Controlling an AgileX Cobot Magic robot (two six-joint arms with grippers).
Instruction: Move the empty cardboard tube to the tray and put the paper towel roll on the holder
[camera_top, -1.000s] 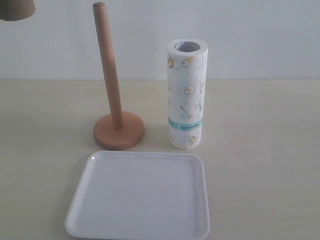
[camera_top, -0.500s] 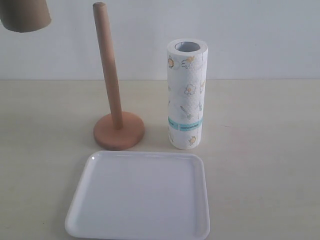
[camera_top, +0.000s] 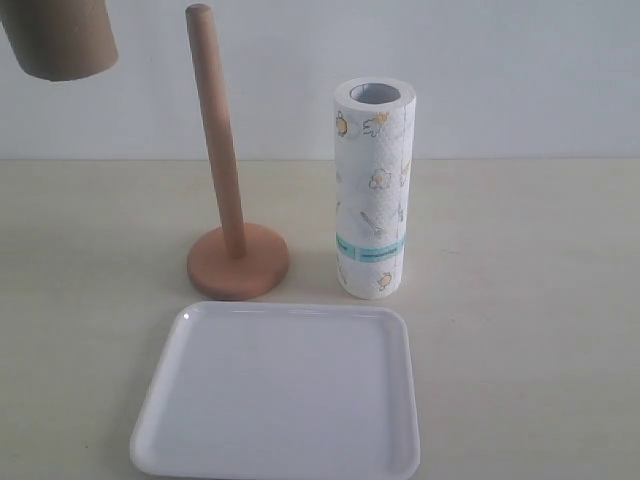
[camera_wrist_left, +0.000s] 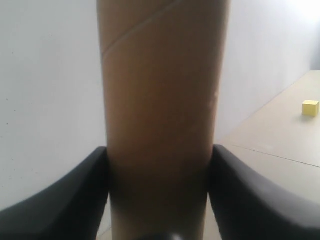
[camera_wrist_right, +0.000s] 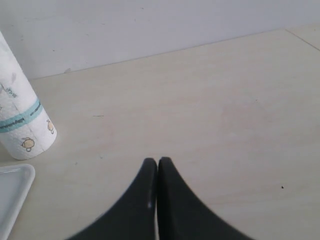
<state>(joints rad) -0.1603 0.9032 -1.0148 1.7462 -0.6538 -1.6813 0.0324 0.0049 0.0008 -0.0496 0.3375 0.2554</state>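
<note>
The brown empty cardboard tube (camera_top: 62, 38) hangs in the air at the top left of the exterior view, tilted, only its lower end showing. My left gripper (camera_wrist_left: 159, 152) is shut on the tube (camera_wrist_left: 160, 100), one black finger on each side. The wooden holder (camera_top: 222, 170) stands bare on its disc base. Beside it on the right the paper towel roll (camera_top: 373, 188) stands upright; its lower end (camera_wrist_right: 20, 120) shows in the right wrist view. The white tray (camera_top: 280, 392) lies in front, with nothing on it. My right gripper (camera_wrist_right: 158, 161) is shut and holds nothing, low over the table.
A small yellow block (camera_wrist_left: 310, 108) lies far off on the table in the left wrist view. A corner of the tray (camera_wrist_right: 12, 192) shows next to the roll in the right wrist view. A pale wall stands behind the table.
The tube has come down and to the right into the exterior view, more of it showing now. Holder, roll and tray have not moved.
</note>
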